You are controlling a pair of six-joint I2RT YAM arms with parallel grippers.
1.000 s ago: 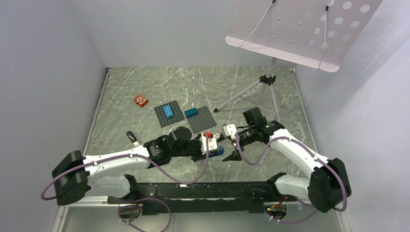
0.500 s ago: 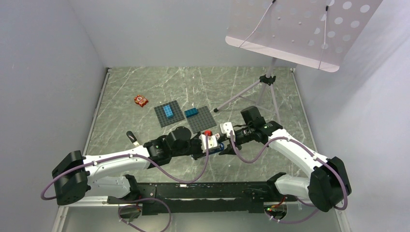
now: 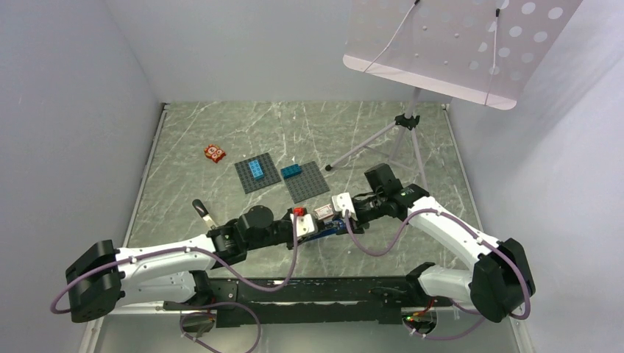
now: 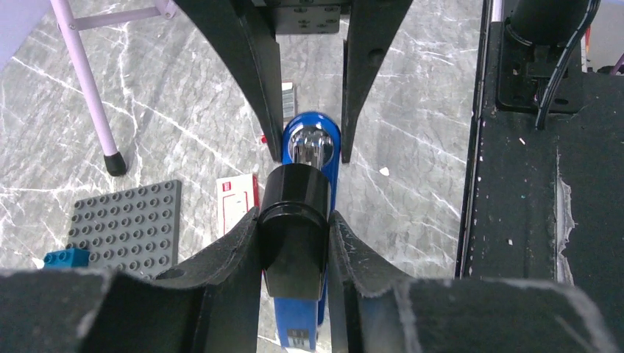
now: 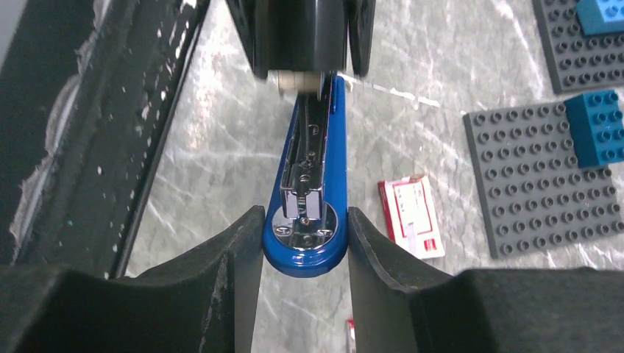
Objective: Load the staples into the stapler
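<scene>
The stapler [image 3: 330, 220] has a blue base and a black top and lies between both grippers near the front of the table. My left gripper [image 4: 294, 220] is shut on its black top [image 4: 294, 213] at the rear end. My right gripper [image 5: 305, 220] is shut on the blue front end [image 5: 305, 246], around the chrome anvil. The metal magazine [image 5: 305, 165] shows along the base. The white staples box with red print [image 5: 410, 215] lies flat beside the stapler and also shows in the left wrist view [image 4: 237, 202]. A small greyish strip [image 4: 288, 92] lies just past the stapler's front.
Two grey studded baseplates [image 3: 259, 175] [image 3: 307, 182] carry blue bricks behind the stapler. An orange-red tile [image 3: 215, 153] lies at the back left. A lilac music stand's tripod [image 3: 397, 136] stands at the back right. A black-handled tool [image 3: 200, 209] lies left. A black rail [image 3: 316, 290] runs along the near edge.
My right gripper, open and apart from the stapler before, has moved in and shut on its front end. My left arm has drawn back to the left, still gripping the stapler's black top.
</scene>
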